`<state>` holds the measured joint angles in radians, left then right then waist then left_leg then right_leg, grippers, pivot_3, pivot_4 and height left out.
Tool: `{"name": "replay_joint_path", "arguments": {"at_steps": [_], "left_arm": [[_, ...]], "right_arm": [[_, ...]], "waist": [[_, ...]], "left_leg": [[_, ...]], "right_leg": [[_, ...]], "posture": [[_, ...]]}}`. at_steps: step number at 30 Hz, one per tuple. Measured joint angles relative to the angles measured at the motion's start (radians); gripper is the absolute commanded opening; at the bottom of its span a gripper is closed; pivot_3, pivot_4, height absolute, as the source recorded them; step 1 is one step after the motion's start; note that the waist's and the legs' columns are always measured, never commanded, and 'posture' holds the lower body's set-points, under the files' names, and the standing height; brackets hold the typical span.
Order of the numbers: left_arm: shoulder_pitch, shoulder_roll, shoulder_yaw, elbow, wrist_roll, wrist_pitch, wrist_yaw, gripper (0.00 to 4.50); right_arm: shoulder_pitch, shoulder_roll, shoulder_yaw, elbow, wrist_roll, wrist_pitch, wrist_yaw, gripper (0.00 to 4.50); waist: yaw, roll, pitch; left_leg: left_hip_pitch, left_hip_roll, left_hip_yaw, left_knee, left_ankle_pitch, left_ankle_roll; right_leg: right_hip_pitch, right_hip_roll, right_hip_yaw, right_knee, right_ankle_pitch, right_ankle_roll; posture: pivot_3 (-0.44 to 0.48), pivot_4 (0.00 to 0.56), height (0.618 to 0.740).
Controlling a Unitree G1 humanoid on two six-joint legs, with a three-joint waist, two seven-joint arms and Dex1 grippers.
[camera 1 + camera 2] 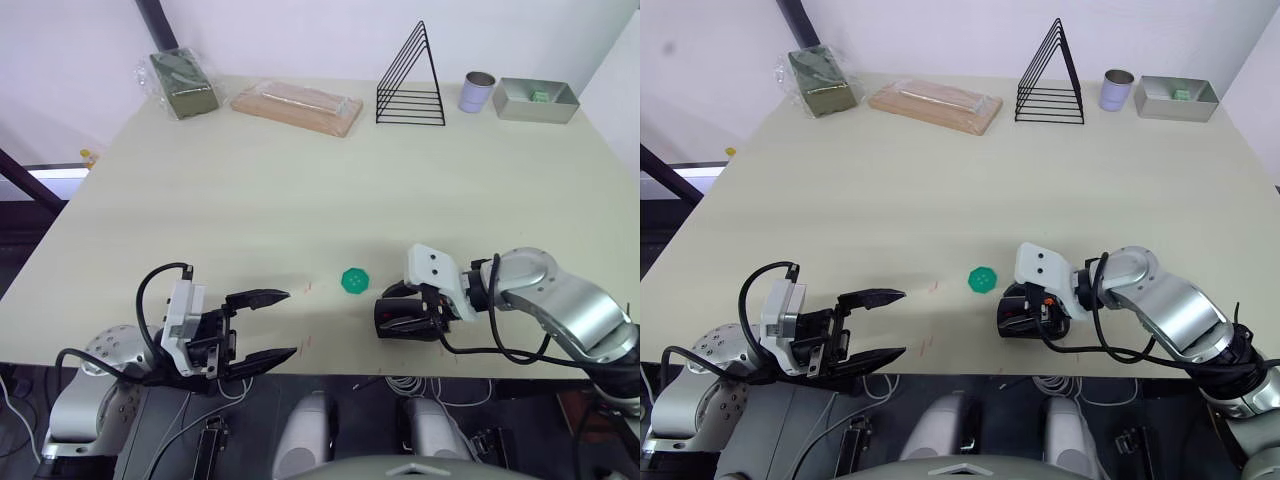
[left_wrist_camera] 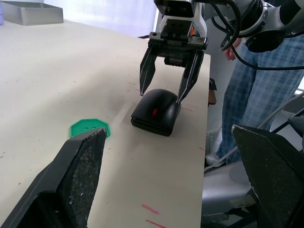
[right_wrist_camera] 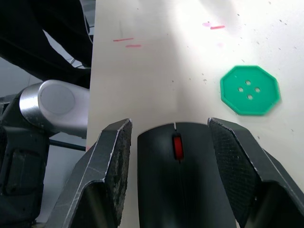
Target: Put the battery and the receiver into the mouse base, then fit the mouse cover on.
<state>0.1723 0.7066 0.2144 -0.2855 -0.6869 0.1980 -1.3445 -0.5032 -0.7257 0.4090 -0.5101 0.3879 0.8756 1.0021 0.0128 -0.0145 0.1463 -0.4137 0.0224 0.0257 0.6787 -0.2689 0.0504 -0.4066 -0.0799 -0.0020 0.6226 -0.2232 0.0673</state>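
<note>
The black mouse (image 1: 405,315) with a red scroll wheel lies near the table's front edge, right of centre. A smooth black mouse cover (image 2: 156,113) sits on top of the mouse base (image 2: 151,127), so the mouse looks whole. My right gripper (image 3: 169,124) is open and straddles the mouse, one finger on each side. My left gripper (image 1: 289,323) is open and holds nothing, over the front edge well to the left of the mouse. The battery and the receiver are out of view.
A flat green octagonal disc (image 1: 355,280) lies just left of the mouse. Along the far edge stand a green package (image 1: 183,83), a wooden block (image 1: 297,105), a black wire rack (image 1: 411,85), a cup (image 1: 478,91) and a metal tray (image 1: 535,100). A person's legs (image 2: 256,95) stand beside the table.
</note>
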Motion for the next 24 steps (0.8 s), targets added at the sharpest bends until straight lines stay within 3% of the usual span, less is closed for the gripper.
{"name": "replay_joint_path", "arguments": {"at_steps": [24], "left_arm": [[0.0,-0.001,0.0,0.0,0.016,-0.006,0.0,4.5]], "right_arm": [[-0.012,0.034,0.081,0.063,-0.083,-0.029,-0.012,1.84]], "waist": [[0.0,0.0,0.0]], "left_leg": [[0.0,0.0,0.0,0.0,0.0,0.0]], "right_leg": [[0.0,0.0,0.0,0.0,0.0,0.0]], "posture": [[0.0,0.15,0.74]]}}
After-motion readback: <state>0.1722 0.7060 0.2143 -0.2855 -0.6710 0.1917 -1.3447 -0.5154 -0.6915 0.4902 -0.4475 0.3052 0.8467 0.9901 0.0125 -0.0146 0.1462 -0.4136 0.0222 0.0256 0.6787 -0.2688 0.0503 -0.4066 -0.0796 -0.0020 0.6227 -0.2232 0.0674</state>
